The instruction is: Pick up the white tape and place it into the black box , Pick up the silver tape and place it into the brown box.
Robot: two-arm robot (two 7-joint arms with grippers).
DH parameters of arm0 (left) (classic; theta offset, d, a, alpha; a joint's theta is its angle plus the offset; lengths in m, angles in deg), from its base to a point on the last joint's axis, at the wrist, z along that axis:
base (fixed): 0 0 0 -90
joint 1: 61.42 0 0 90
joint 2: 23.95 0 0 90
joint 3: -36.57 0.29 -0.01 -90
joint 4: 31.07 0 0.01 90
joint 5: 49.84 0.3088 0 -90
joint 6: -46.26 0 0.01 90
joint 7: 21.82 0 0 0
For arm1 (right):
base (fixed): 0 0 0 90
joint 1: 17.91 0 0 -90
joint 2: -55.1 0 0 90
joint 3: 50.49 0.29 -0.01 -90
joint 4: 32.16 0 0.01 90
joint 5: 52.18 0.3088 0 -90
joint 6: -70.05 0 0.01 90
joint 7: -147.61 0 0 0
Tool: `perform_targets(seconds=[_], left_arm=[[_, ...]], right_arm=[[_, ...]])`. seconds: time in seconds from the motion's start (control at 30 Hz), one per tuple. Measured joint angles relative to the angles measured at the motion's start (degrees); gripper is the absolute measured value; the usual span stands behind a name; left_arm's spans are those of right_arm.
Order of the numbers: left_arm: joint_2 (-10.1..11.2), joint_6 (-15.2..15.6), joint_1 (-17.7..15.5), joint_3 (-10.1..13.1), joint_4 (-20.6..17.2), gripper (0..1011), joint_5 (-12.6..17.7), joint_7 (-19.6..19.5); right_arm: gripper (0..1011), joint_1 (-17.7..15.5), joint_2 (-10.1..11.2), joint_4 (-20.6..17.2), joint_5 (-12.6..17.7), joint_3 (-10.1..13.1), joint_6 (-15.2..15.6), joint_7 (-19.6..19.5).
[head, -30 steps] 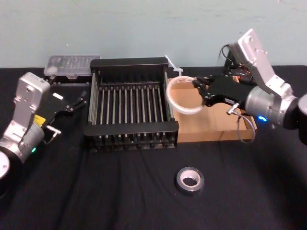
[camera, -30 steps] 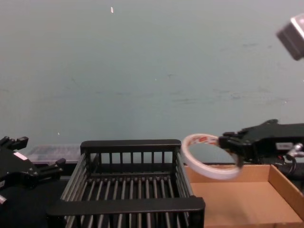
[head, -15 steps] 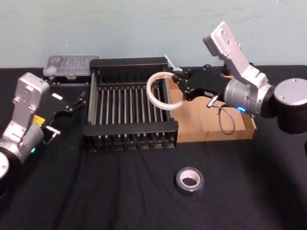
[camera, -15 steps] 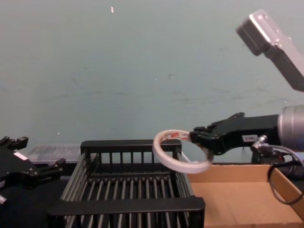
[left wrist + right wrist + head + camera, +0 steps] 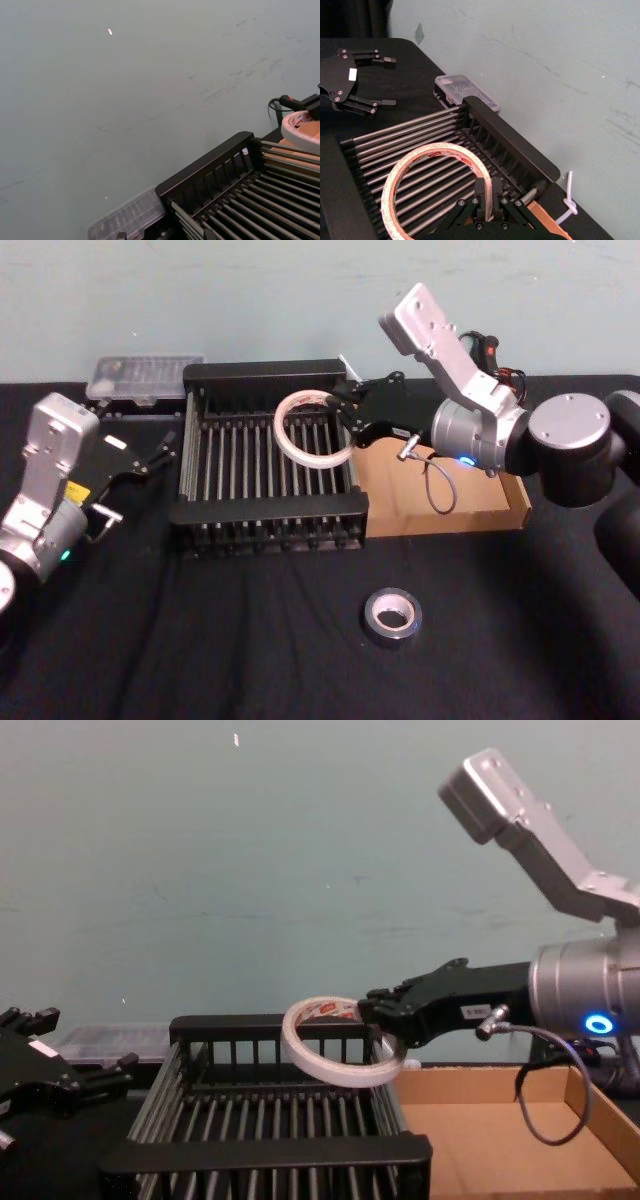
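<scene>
Right gripper point(image 5: 346, 416) reaches in from the right, over the right half of the black box point(image 5: 265, 508). Its fingers are clamped on the rim of the white tape point(image 5: 283, 435), one finger inside the ring and the rest outside, as the right wrist view shows point(image 5: 487, 192). Left gripper point(image 5: 160, 452) sits over the table point(image 5: 200, 640) just left of the black box, fingers spread apart and holding nothing.

The table is covered in black cloth. The black box stands in the middle toward the back, open side up, its barred floor bare. The brown box point(image 5: 450, 525) lies against its right side, the two touching, partly behind the right arm. A clear plastic case point(image 5: 140, 375) lies at the black box's back left corner.

The white tape point(image 5: 330, 1070) hangs tilted in the air, at about the height of the back rim and above the bars, its red print on the inside of the ring. The silver tape point(image 5: 372, 620) lies flat on the cloth, in front of both boxes and well apart from them.
</scene>
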Motion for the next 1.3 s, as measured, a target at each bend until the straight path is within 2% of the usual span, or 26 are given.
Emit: perform_targets(seconds=[0.6,1.23,1.3], left_arm=[[0.0,0.0,0.0,0.0,0.0,1001,0.0,0.0],[0.0,0.0,0.0,0.0,0.0,1001,0.0,0.0],[0.0,0.0,0.0,0.0,0.0,1001,0.0,0.0]], right_arm=[[80,2.3,-3.1,5.9,-1.7,-1.2,-0.2,-0.2],[80,2.3,-3.3,6.1,-1.8,-1.1,-0.1,-0.5],[119,2.2,-3.3,6.1,-1.8,-1.1,-0.1,-0.5]])
